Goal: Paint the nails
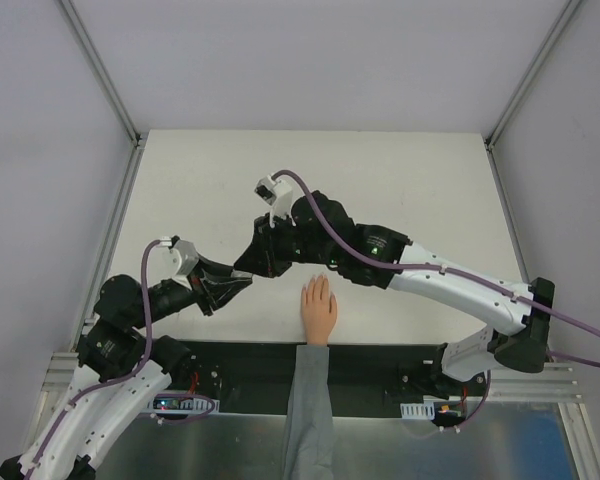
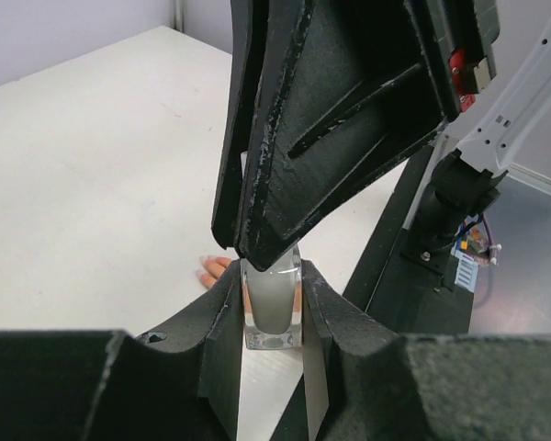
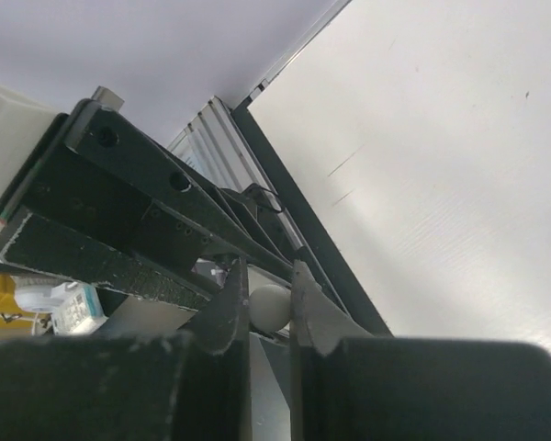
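White table (image 1: 400, 180) with both arms converging just left of the subject. The right arm (image 1: 450, 280) reaches across from the right, and the left arm (image 1: 130, 330) meets it from the near corner. A peach hand (image 1: 318, 308) in a grey sleeve (image 1: 308, 410) lies flat near the table's front edge, its nails (image 1: 319, 283) facing upward. The left gripper (image 2: 272, 292) pinches a clear glass bottle (image 2: 274, 322) nearly on its side between its fingers, steadying it. The right gripper (image 3: 269, 292) pinches the pale rounded cap (image 3: 268, 310) end-on, likely to unscrew it.
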